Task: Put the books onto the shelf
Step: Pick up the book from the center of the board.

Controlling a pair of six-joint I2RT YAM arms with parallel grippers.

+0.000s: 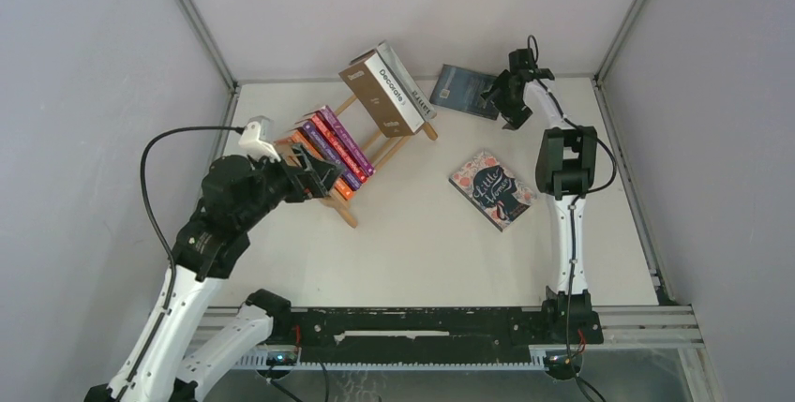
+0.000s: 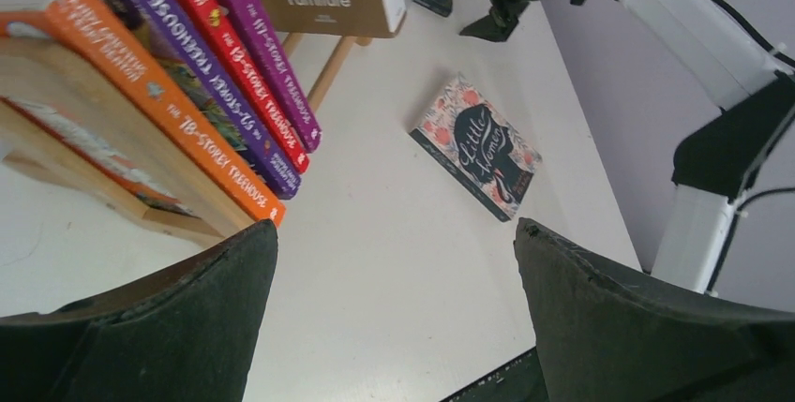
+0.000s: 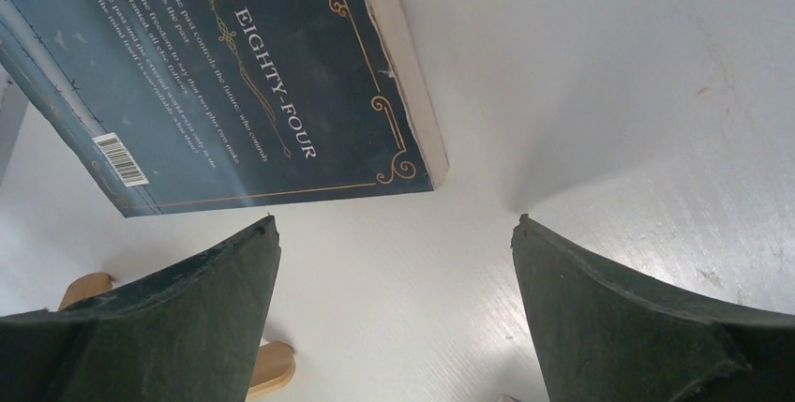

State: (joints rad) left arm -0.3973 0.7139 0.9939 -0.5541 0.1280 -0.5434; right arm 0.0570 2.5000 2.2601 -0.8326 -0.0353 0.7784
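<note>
Top view: shelf (image 1: 389, 144) at far centre, carrying brown book (image 1: 375, 97) and paperback row (image 1: 330, 151). Flat on table (image 1: 412, 252): Little Women book (image 1: 491, 188) right of centre, dark blue book (image 1: 461, 89) behind it. At paperback row's near-left end: left gripper (image 1: 322, 175). Just beside dark blue book: right gripper (image 1: 502, 95).

Left wrist: fingers (image 2: 169, 327) spread wide, holding nothing; paperback spines close on left.

Right wrist: fingers spread wide, empty; dark blue book just ahead, outside gap.

dark blue book (image 3: 216, 65) cropped top-left, shelf (image 1: 348, 212) mostly behind books (image 1: 339, 142)
</note>
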